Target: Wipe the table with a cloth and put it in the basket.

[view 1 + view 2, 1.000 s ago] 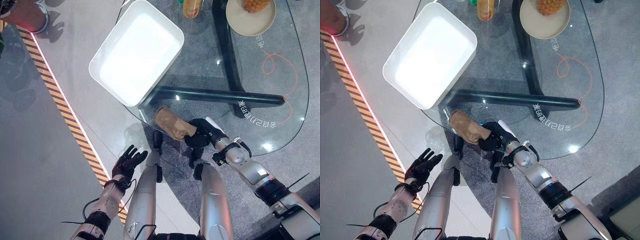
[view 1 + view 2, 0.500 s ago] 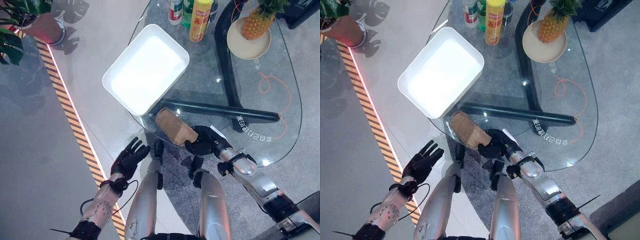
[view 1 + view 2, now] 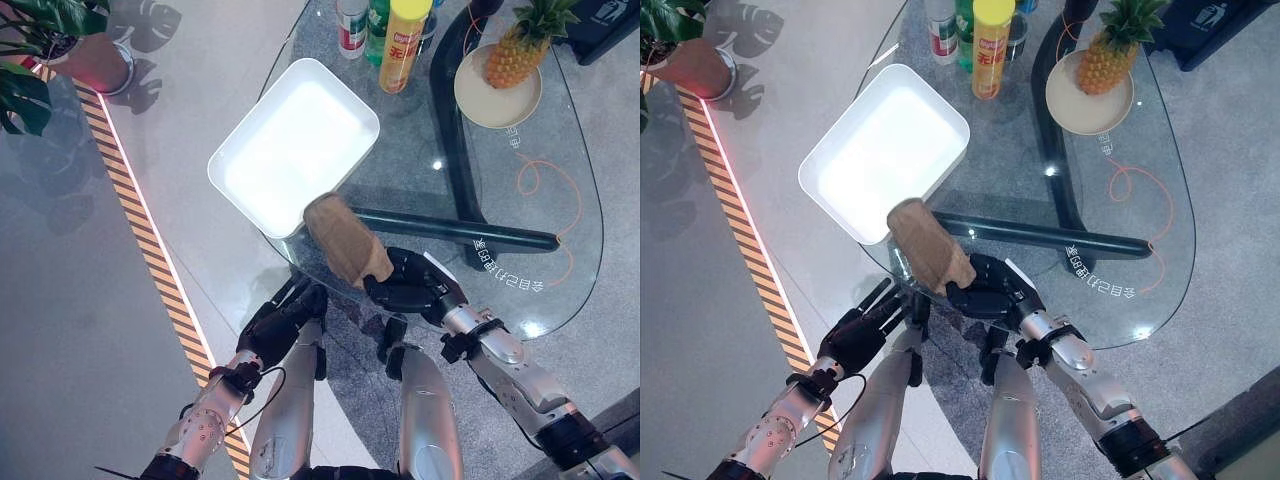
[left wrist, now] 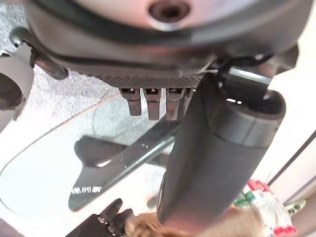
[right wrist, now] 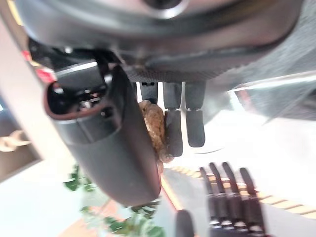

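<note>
We see the cloth (image 3: 345, 240) in our right hand (image 3: 405, 285) at the table (image 3: 560, 290) edge, held above the basket (image 3: 292, 145) corner at 11 o'clock. The basket interior is open. Bottles (image 3: 400, 40) stand at 12, a pineapple plate (image 3: 497, 95) at 1. Our left hand (image 3: 280, 325) hovers at 8, off the table.

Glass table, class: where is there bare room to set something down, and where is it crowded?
Free: the glass table between the pineapple plate and the right hand; also inside the white basket. Crowded: the far edge, where bottles stand close together, and the near edge, under the brown cloth.
</note>
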{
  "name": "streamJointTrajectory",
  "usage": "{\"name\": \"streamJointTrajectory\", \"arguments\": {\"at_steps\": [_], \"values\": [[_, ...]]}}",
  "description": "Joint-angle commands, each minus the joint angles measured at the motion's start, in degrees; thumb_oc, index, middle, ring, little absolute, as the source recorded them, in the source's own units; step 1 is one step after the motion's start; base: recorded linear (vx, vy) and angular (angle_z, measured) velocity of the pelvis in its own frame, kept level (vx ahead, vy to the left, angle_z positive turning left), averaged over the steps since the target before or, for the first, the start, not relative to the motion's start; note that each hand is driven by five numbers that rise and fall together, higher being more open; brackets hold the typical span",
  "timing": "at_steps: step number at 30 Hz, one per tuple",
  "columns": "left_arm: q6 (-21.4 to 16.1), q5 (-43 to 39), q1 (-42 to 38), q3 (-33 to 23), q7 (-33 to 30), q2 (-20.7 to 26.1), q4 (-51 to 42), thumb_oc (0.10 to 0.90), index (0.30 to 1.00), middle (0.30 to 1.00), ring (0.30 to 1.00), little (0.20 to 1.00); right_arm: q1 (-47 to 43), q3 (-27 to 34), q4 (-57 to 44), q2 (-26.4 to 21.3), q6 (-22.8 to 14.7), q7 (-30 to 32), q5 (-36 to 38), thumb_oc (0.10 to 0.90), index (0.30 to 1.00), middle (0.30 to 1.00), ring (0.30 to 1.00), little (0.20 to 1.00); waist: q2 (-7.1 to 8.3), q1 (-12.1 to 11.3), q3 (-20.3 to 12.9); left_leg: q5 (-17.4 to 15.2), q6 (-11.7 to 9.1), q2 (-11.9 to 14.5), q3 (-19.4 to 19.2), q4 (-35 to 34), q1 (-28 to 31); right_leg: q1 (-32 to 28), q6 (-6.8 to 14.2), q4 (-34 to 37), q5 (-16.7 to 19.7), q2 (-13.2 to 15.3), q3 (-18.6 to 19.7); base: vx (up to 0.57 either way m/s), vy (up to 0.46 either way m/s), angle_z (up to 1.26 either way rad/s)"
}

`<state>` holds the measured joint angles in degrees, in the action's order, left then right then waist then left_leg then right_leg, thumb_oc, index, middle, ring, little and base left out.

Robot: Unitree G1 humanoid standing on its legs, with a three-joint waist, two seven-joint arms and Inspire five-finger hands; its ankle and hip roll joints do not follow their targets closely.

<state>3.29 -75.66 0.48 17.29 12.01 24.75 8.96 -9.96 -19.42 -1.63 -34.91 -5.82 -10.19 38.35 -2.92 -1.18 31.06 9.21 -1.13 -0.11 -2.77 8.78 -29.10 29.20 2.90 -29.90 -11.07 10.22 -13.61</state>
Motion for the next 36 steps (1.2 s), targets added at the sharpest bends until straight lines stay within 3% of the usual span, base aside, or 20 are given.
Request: {"name": "streamJointTrajectory", "arguments": {"at_steps": [1,14,25,36], "values": [[-0.23,-3.24,2.42,-1.11,5.03,1.56,-8.71,0.8,0.9,0.9,0.9,0.9,-2.11,2.92,-12.74,0.33,-8.85,-6.42,1.99,0.1,0.3,0.3,0.3,0.2,2.48,0.58,-1.27,-14.06,0.51,-2.27,-5.23,12.3,1.0,-1.49,1.56,11.77,8.79,-4.98,0.62,0.0,0.0,0.0],[-3.2,-10.61,-2.16,-2.61,8.62,1.78,-11.93,0.8,0.9,0.9,0.9,0.9,-3.03,-0.11,-14.62,-2.34,-6.8,-10.53,-1.93,0.1,0.3,0.3,0.3,0.2,3.85,0.96,-1.27,-13.88,0.18,-1.97,-5.69,12.78,0.5,-1.29,1.82,11.92,9.01,-5.2,0.92,0.0,-0.002,-0.01],[-3.47,-8.75,-3.99,-3.23,8.39,2.6,-14.23,0.8,0.9,0.9,0.9,0.9,-3.91,-2.02,-15.87,-3.43,-5.75,-13.21,-3.26,0.1,0.3,0.3,0.3,0.2,4.11,1.06,-1.27,-13.74,0.06,-2.14,-5.27,12.9,0.17,-0.86,1.87,11.68,9.06,-5.29,1.41,0.0,0.002,-0.02],[-2.64,-9.24,-4.78,-1.85,9.54,1.36,-15.09,0.8,0.9,0.9,0.9,0.9,-5.23,-5.57,-15.15,-3.25,-1.07,-5.96,-12.01,0.1,0.3,0.3,0.3,0.2,3.9,1.37,-1.27,-13.45,0.04,-2.52,-5.48,12.3,0.17,-0.6,1.86,12.22,9.17,-5.59,2.11,0.0,0.009,0.0]]}}
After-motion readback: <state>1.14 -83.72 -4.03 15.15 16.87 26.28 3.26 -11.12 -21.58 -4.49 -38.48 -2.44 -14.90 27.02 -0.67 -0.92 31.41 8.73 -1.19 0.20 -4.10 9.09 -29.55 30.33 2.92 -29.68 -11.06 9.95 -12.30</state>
